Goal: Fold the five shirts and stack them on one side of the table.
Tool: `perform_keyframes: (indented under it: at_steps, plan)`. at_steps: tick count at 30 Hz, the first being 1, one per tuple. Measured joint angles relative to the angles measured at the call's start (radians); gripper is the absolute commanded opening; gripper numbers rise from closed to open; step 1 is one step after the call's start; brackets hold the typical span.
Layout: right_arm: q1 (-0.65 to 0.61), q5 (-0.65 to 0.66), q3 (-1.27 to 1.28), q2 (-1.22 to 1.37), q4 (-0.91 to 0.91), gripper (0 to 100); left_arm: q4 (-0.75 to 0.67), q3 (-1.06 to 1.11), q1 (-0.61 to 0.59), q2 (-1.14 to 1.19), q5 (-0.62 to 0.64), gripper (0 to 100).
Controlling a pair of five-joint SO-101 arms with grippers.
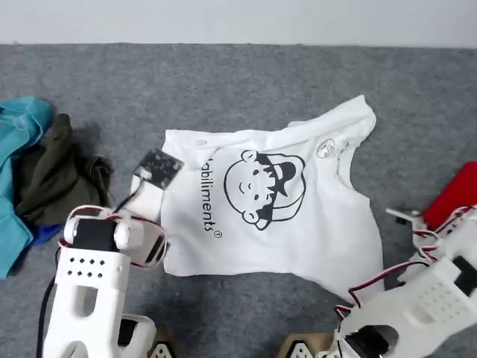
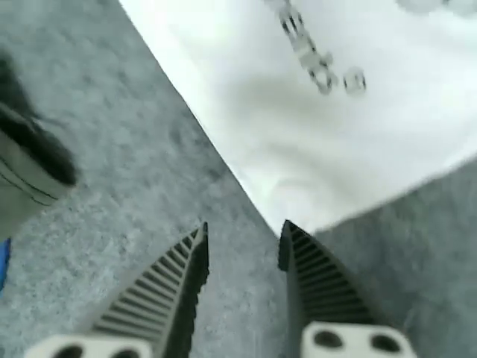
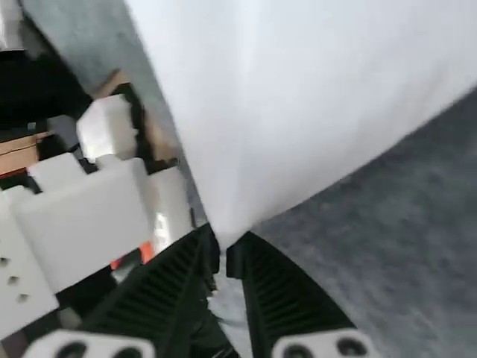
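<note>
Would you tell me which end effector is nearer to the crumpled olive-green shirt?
Left. The left end effector hangs open at a corner of the white printed T-shirt, on the side facing the crumpled olive-green shirt; the right end effector pinches the T-shirt's opposite edge.

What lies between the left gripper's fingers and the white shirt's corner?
Nothing but bare grey table cover. In the left wrist view the left gripper stands open just short of a corner of the white shirt.

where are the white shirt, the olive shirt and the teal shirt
white shirt (image 1: 262, 188): high view, on its printed face
olive shirt (image 1: 45, 175): high view, middle of the crumpled heap
teal shirt (image 1: 16, 130): high view, on its top fold
</note>
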Motion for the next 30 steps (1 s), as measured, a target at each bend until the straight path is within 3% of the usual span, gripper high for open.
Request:
perform_keyframes:
  at_steps: [3, 10, 13, 19, 25, 30]
  plan:
    - [0.0, 0.0, 0.02, 0.0, 0.0, 10.2, -0.051, -0.014, -0.002, 0.0, 0.058, 15]
    - [0.0, -0.069, -0.034, -0.006, 0.0, 36.4, -0.175, -0.015, -0.003, 0.0, 0.193, 15]
    - [-0.003, -0.091, -0.081, -0.006, 0.009, 42.6, -0.19, -0.015, -0.003, 0.0, 0.206, 15]
    - [-0.104, -0.117, -0.181, -0.006, 0.017, 43.1, -0.216, -0.015, -0.003, 0.0, 0.209, 15]
    - [-0.267, -0.285, -0.336, -0.002, 0.017, 43.1, -0.315, -0.015, -0.003, 0.021, 0.209, 15]
    - [-0.304, -0.347, -0.316, -0.041, 0.017, 43.1, -0.307, -0.06, -0.055, 0.144, 0.209, 15]
